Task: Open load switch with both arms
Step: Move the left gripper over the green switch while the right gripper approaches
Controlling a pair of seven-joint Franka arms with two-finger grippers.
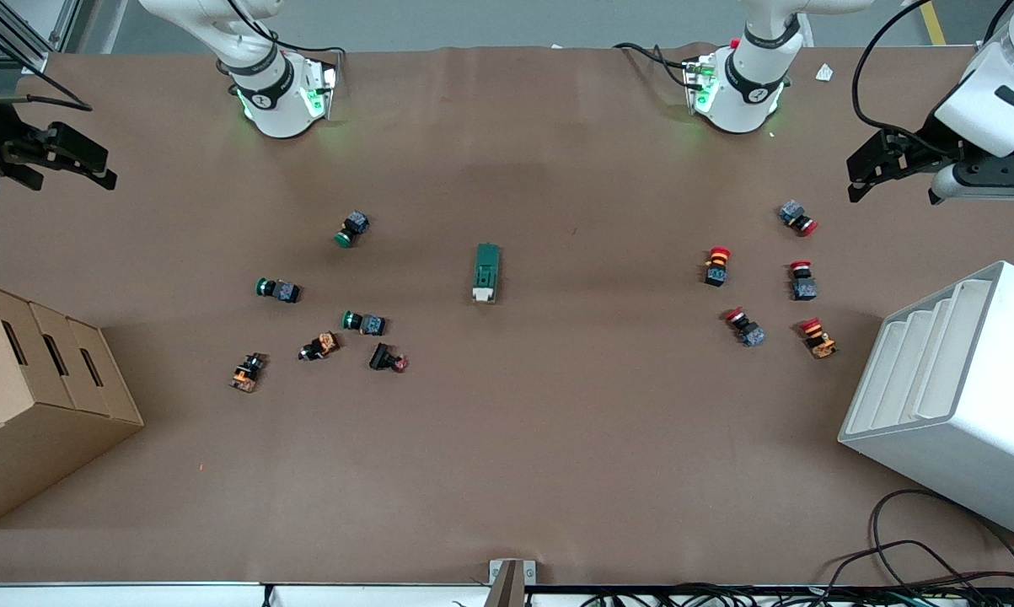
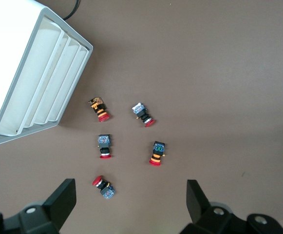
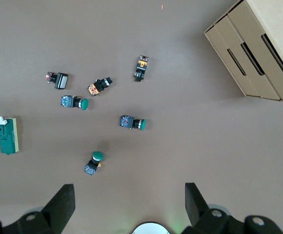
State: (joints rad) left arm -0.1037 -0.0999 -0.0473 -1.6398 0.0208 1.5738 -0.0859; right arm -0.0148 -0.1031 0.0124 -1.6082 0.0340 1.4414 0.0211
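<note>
The load switch (image 1: 486, 272) is seen lying flat at the centre of the front view, on the brown table (image 1: 557, 438), apart from everything else. It appears to be placed midway between the two bases so that either arm can reach it. Green push buttons (image 1: 277, 289) are grouped toward the right arm's end and red push buttons (image 1: 717, 265) toward the left arm's end, probably sorted by colour. The left gripper (image 1: 871, 173), at the upper right of the frame, and the right gripper (image 1: 72, 158), at the upper left, are held high with fingers spread wide and nothing between them. No legible writing is found
</note>
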